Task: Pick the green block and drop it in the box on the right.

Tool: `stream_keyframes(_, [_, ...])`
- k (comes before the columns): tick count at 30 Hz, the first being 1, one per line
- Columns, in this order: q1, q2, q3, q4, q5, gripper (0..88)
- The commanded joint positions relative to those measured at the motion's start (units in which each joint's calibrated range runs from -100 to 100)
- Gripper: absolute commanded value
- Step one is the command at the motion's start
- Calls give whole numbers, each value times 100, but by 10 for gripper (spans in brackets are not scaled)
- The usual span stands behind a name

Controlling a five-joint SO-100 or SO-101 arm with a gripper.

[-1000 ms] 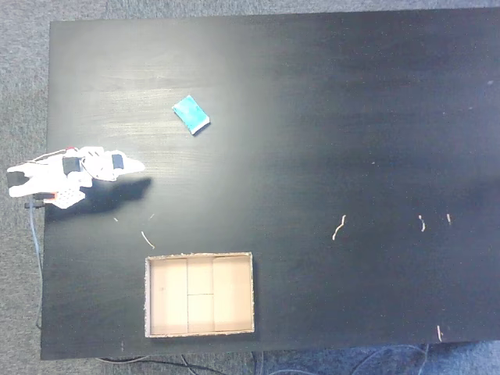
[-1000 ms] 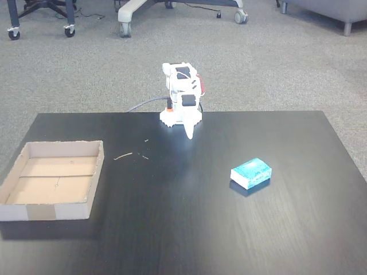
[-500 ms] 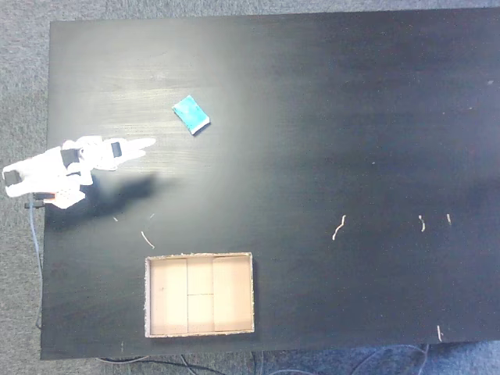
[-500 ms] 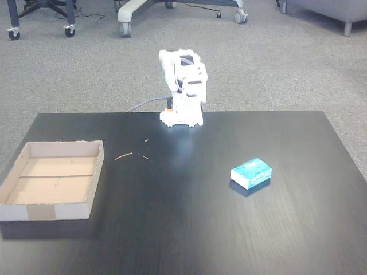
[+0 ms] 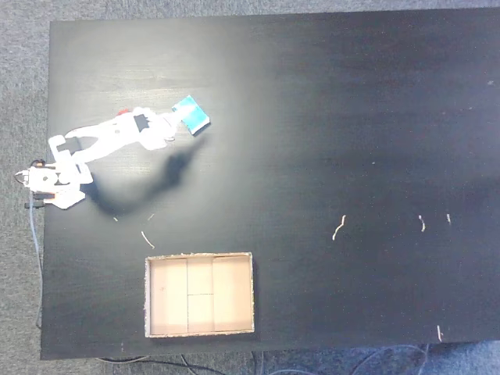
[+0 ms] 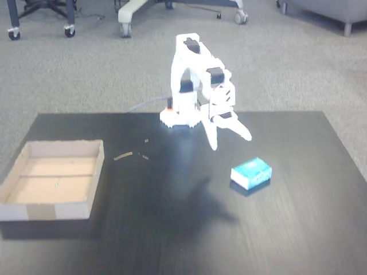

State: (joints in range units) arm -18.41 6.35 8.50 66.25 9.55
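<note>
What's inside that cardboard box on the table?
Nothing: in both fixed views the box shows only its bare floor with flap seams. The green block lies on the table by the open pincer. Its near wall hides a floor strip.

black table (image 5: 351, 117), green block (image 5: 191, 114), box (image 5: 200, 331), arm base (image 5: 55, 187), scraps (image 5: 338, 227)

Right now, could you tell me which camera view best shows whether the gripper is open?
The front fixed view: the gripper appears side-on, jaws spread, hanging above and behind the green block. In the top-down fixed view the gripper blurs against the block's edge.
</note>
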Motion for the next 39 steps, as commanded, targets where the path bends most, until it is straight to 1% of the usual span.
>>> stream_keyframes(1, [-113,889,-1276,39,-49,680])
stream_keyframes(4, [-251,2015,-2455,353,-83,661])
stream_keyframes(7, [-366,2777,-3407,534,-83,648])
stream_keyframes(9, [-450,3218,-4069,699,-88,615])
stream_keyframes(11, [-534,3565,-4567,774,-59,561])
stream_keyframes(12, [-572,3709,-4758,823,-39,521])
stream_keyframes(14, [-626,3878,-4903,922,5,429])
stream_keyframes(16, [-626,3912,-4930,964,15,318])
stream_keyframes(21, [-580,3878,-4776,1013,10,250])
stream_keyframes(24, [-350,3167,-4286,955,-54,236])
stream_keyframes(26, [87,1948,-3570,799,-59,234])
stream_keyframes(28, [868,212,-2690,567,39,237])
stream_keyframes(30, [1995,-1422,-1884,47,181,239])
stream_keyframes(32, [3313,-2608,-1167,-547,361,239])
stream_keyframes(33, [3956,-2913,-850,-903,459,236])
stream_keyframes(35, [5121,-3336,292,-2331,650,239])
stream_keyframes(37, [5772,-2684,628,-3553,723,239])
stream_keyframes(38, [5918,-2142,374,-3661,767,237])
stream_keyframes(39, [5987,-1431,-188,-3479,796,236])
